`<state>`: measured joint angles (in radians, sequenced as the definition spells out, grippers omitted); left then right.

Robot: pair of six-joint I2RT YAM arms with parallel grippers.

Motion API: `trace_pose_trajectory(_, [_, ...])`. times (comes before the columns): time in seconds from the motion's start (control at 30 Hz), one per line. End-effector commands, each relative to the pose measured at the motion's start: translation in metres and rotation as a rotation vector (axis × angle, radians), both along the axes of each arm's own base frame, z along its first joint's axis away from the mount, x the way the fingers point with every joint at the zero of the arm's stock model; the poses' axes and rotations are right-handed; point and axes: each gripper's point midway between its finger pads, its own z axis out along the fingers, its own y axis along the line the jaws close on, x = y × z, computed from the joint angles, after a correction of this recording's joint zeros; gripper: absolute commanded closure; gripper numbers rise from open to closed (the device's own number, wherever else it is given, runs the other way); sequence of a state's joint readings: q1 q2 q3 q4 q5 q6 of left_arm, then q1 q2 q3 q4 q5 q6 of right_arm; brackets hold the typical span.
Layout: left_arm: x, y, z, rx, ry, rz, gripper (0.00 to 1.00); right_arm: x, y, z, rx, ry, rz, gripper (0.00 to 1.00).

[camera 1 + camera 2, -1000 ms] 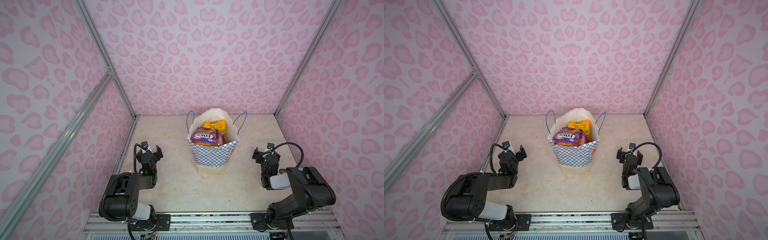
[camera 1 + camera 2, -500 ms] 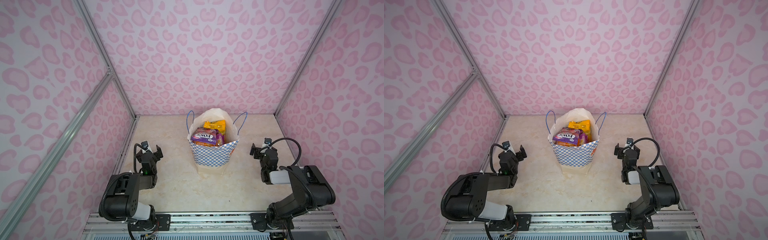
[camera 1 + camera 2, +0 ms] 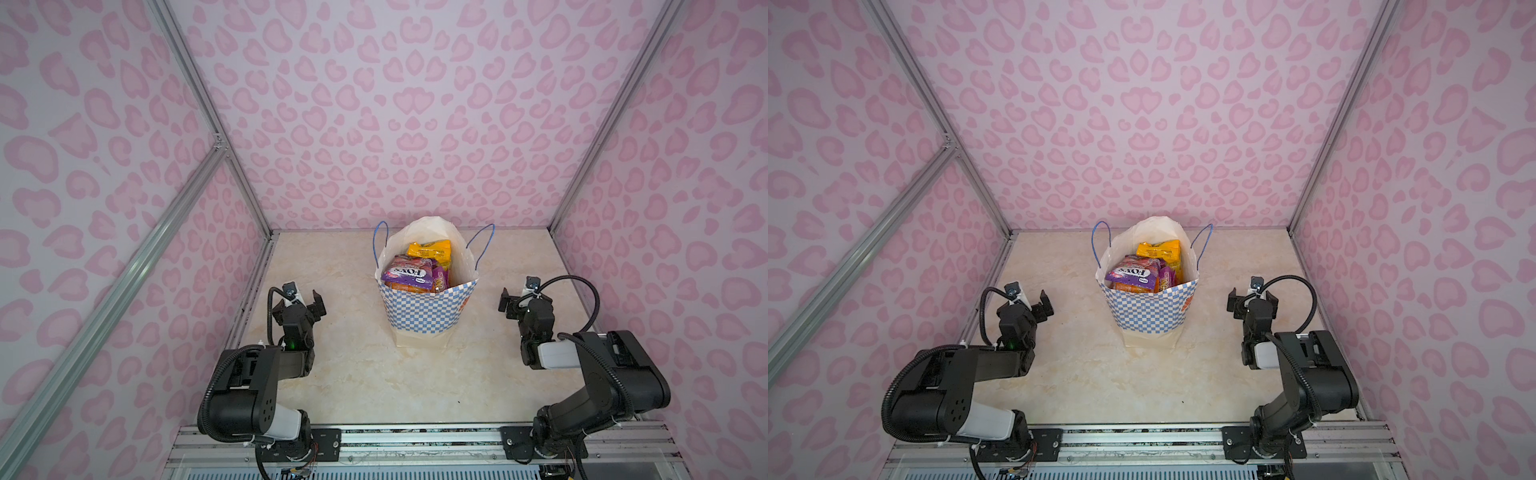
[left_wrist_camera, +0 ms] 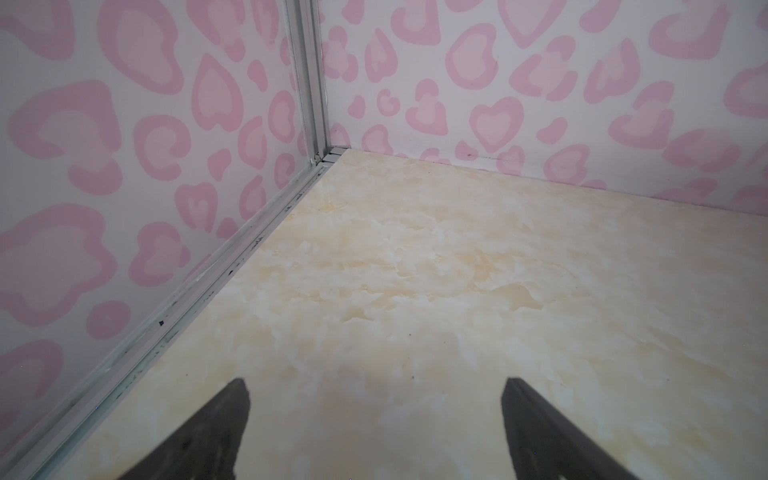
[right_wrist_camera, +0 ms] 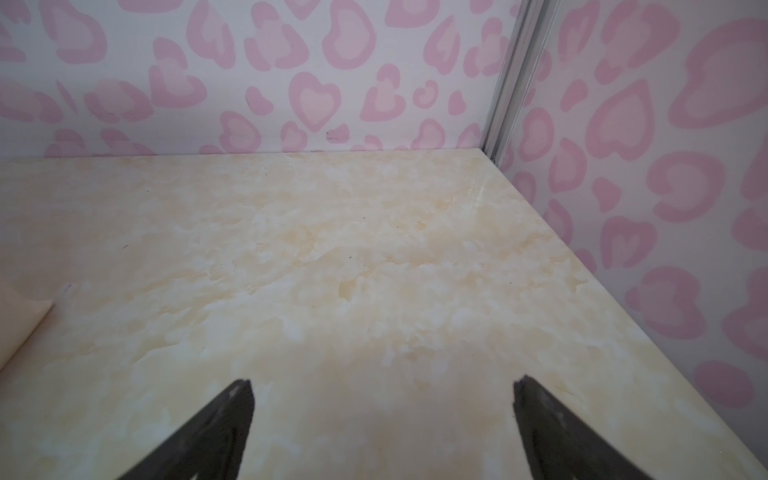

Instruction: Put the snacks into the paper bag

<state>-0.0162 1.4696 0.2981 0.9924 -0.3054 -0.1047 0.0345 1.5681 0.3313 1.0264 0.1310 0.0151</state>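
The checkered wall of the paper bag [image 3: 428, 316] hides most of the snacks [image 3: 420, 277]. Only a purple packet [image 3: 405, 272], a yellow packet [image 3: 430, 249] and an orange edge show at its mouth. The right wrist view cuts the bag down to a cream base corner at the left edge. The bag stands upright at the centre of the counter [image 3: 365, 374]. The left fingers [image 4: 216, 432] and right fingers [image 5: 552, 428] are spread wide and empty, flanking the bag and well apart from it. Nothing lies between them and it. Pink heart-patterned walls [image 3: 415, 104] enclose the counter.
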Motion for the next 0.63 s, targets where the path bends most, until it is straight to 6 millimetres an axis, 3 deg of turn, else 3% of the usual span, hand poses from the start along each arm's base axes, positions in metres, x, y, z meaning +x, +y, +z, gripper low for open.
trace_pose_trajectory(0.0, [0.0039, 0.0001, 0.0096, 0.004, -0.035, -0.001, 0.03, -0.0002, -0.0015, 0.0029, -0.005, -0.015, -0.009, 0.00])
trace_pose_trajectory(0.6, [0.0070, -0.0062, 0.0080, 0.013, -0.022, -0.036, 0.03, -0.0015, 0.0011, 0.0033, -0.023, -0.018, -0.013, 0.00])
